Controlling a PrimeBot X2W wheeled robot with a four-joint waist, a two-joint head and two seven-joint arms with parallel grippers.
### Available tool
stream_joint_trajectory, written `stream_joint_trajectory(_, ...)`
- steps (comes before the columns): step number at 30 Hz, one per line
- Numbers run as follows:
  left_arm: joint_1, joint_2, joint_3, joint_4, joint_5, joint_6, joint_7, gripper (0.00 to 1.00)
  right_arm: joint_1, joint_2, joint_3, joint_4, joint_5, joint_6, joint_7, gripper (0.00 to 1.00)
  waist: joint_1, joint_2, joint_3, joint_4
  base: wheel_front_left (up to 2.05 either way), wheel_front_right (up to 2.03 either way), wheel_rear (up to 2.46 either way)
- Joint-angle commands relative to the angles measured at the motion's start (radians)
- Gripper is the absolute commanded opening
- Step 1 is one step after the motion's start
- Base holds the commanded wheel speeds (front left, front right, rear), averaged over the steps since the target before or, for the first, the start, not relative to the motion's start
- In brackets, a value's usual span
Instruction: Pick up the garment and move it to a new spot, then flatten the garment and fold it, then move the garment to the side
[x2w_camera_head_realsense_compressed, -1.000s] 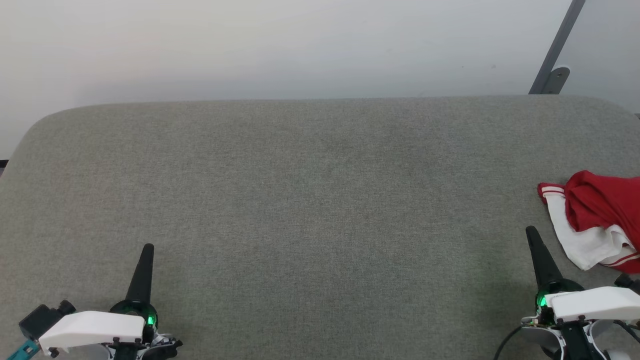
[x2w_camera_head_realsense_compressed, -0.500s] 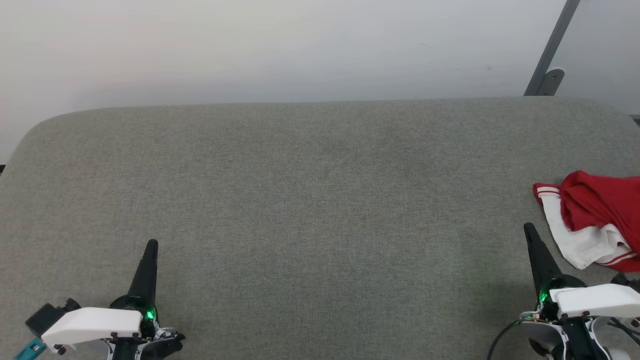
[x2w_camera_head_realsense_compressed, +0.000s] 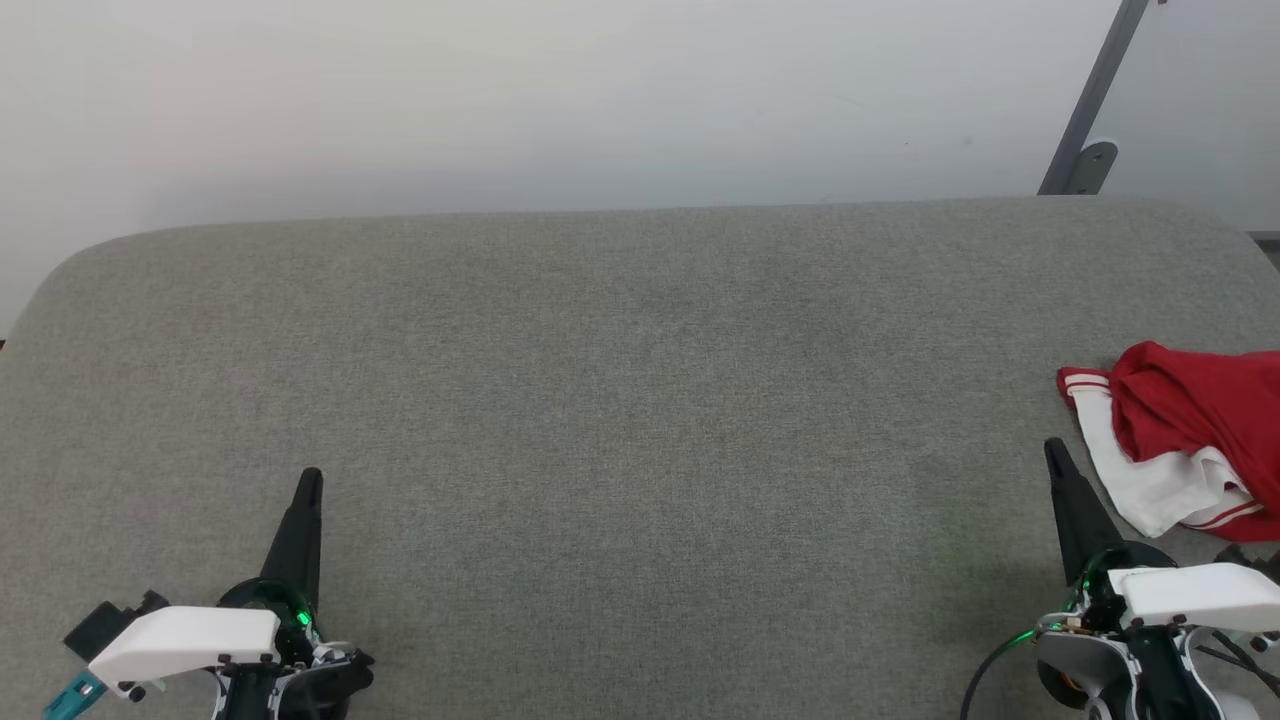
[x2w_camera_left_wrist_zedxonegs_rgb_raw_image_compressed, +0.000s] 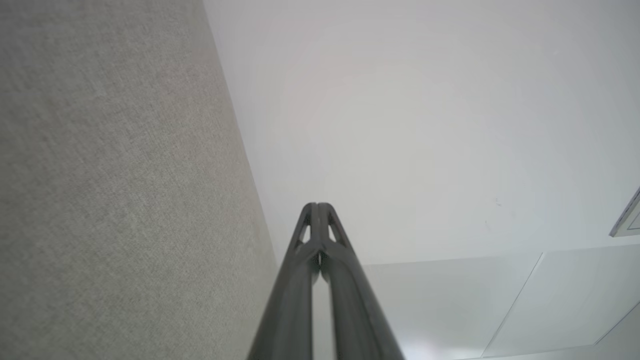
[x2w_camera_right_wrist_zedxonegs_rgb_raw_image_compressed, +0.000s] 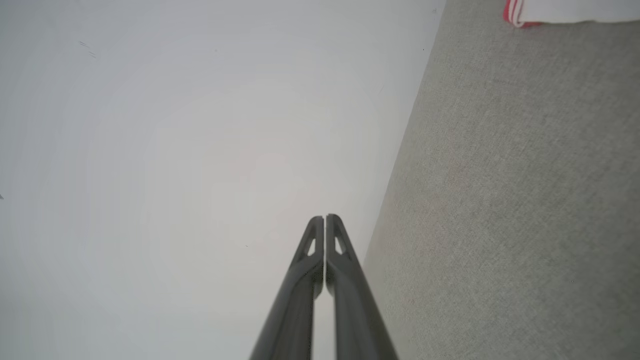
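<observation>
The garment (x2w_camera_head_realsense_compressed: 1185, 430) lies crumpled at the right edge of the grey fabric surface (x2w_camera_head_realsense_compressed: 640, 400), red cloth over a white sleeve with striped trim; part of it runs out of the head view. Its striped sleeve edge (x2w_camera_right_wrist_zedxonegs_rgb_raw_image_compressed: 520, 12) shows at the top of the right wrist view. My right gripper (x2w_camera_head_realsense_compressed: 1054, 450) stands shut and empty just left of the garment, a short gap apart. My left gripper (x2w_camera_head_realsense_compressed: 311, 478) is shut and empty at the lower left, far from the garment. Both pairs of fingers are pressed together in the wrist views (x2w_camera_left_wrist_zedxonegs_rgb_raw_image_compressed: 317, 206) (x2w_camera_right_wrist_zedxonegs_rgb_raw_image_compressed: 325, 218).
A pale wall (x2w_camera_head_realsense_compressed: 560, 100) rises behind the surface's rounded far edge. A grey metal strut with a bracket (x2w_camera_head_realsense_compressed: 1085, 165) leans at the upper right. Wide bare fabric lies between the two grippers.
The head view has shifted slightly, so everything sits a little further left. Both grippers' tips have crept slightly up the picture. The garment lies as it did.
</observation>
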Motion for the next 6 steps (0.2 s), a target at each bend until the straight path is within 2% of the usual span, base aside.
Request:
stream_joint_trajectory(1, -0.022, -0.001, 0.005, 0.002, -0.016, 0.002, 0.009, 0.0, -0.011, 0.002, 0.001, 0.002, 0.02, 0.0, 0.007, 0.0, 0.0, -0.0001, -0.001, -0.001, 0.0, 0.0, 0.0)
stream_joint_trajectory(6, -0.026, -0.008, 0.01, 0.006, -0.046, 0.002, 0.018, 0.0, -0.017, 0.002, 0.002, 0.009, 0.054, 0.0, 0.011, 0.0, 0.0, -0.0001, -0.004, -0.004, 0.0, 0.0, 0.0)
